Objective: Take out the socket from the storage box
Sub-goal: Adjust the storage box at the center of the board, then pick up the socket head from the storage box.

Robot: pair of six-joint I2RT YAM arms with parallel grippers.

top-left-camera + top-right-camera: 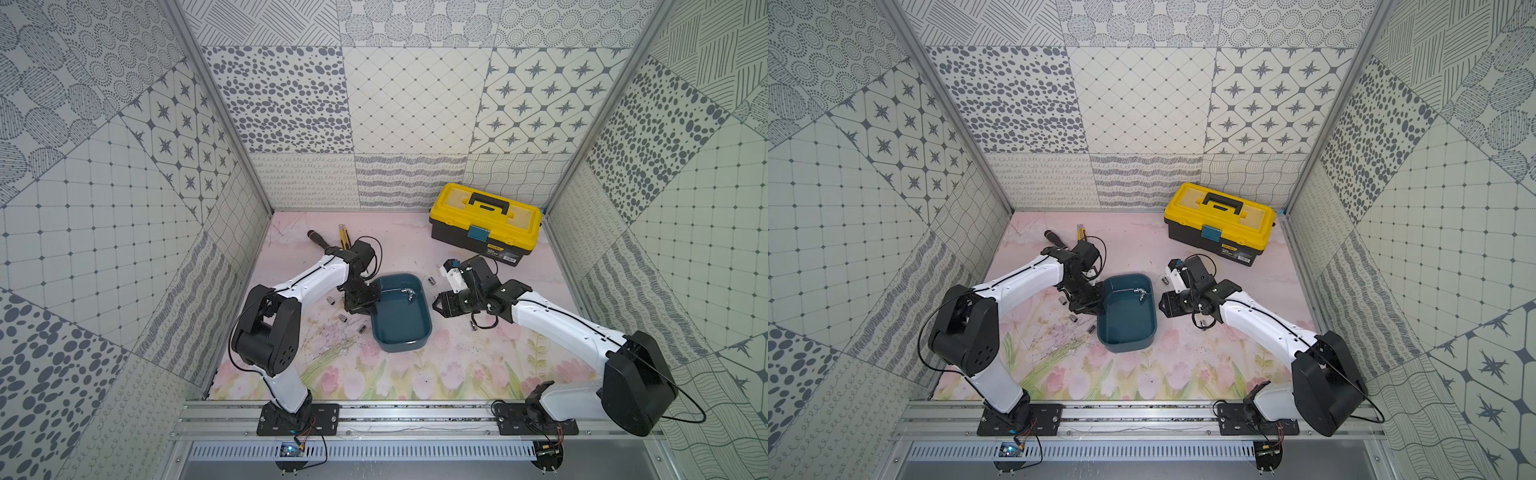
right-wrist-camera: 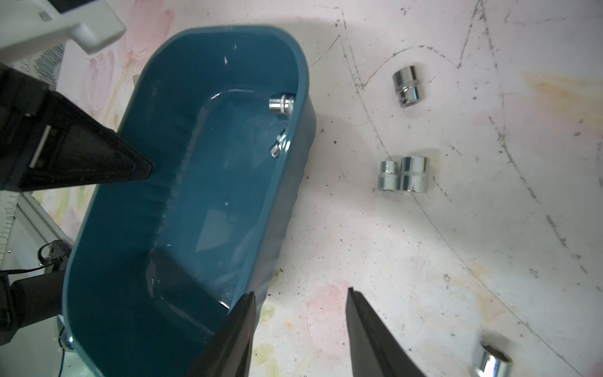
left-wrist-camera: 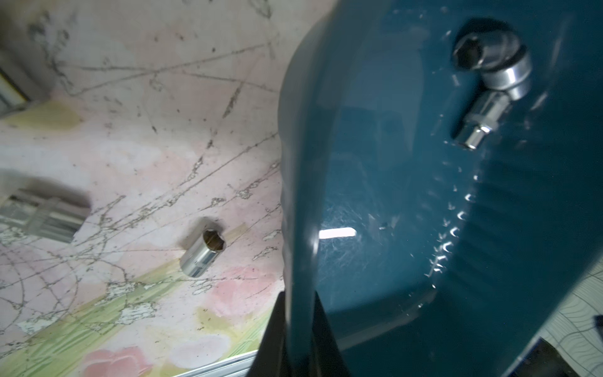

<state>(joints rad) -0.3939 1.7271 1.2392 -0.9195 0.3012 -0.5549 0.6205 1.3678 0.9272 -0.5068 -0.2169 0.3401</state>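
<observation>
A larger chrome hex socket (image 3: 492, 65) and a smaller chrome socket (image 3: 478, 125) are lying on their sides, touching at an angle, on the floor of the shallow dark teal-blue plastic storage box (image 1: 399, 328). They are sitting close to its far corner on the right arm's side. The larger one's long axis appears to be running crosswise from that wall, with its hex mouth facing the left arm's side. The left gripper (image 3: 298, 297) is clamping the box's opposite rim between closed fingers and steadying it. The right gripper (image 2: 300, 292) is hovering with fingers apart and empty, one finger over the near rim and one over the pink floral tabletop (image 1: 457, 365). That free gripper is sitting nearer, so the pick is probably falling to it. The pair is lying beyond its fingertips, along the same wall and inside the rim. Loose chrome sockets (image 2: 403, 173) are lying outside the box.
</observation>
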